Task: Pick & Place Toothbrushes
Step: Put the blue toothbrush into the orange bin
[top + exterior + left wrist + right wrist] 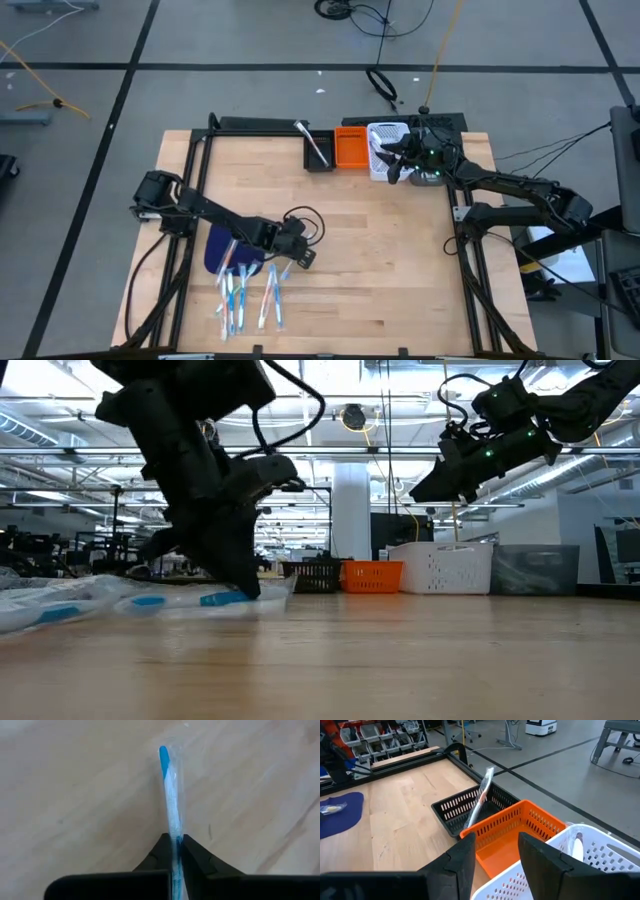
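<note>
Left arm reaches low over the surface's near-left area, left pincer clamped on a wrapped toothbrush lying flat, long axis running straight away from the fingers. Right pincer, fingers apart, hovers above the white bin at the far edge.

Premises: industrial lab or workshop. Evidence: wooden bench on grey floor with dark taped lines, loose cables, ceiling trusses, parts-bin shelving, wheeled equipment on open floor
</note>
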